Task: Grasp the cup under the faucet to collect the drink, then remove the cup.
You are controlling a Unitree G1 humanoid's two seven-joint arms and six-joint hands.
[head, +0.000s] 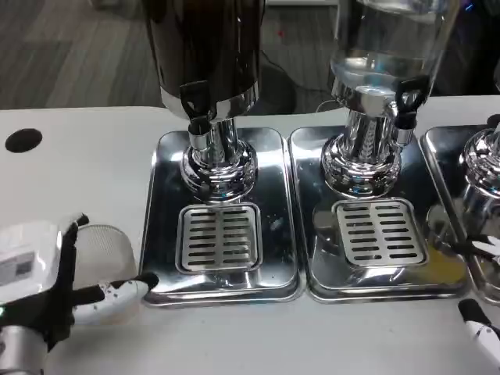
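A translucent whitish cup (107,248) stands on the white table at the lower left, just left of the left drip tray (160,234). My left hand (43,285) wraps around it, with one finger at its far left edge and another reaching along its front side. The dark dispenser's faucet (198,119) hangs above the slotted grille (219,237), and nothing stands on that grille. At the lower right edge my right hand (483,285) shows only as fingertips (478,322), which are spread apart with nothing between them.
A clear dispenser (383,70) with its own faucet (405,105) stands over a second tray and grille (380,232). A third chrome base (483,160) sits at the right edge. A black hole (23,140) marks the table at the left.
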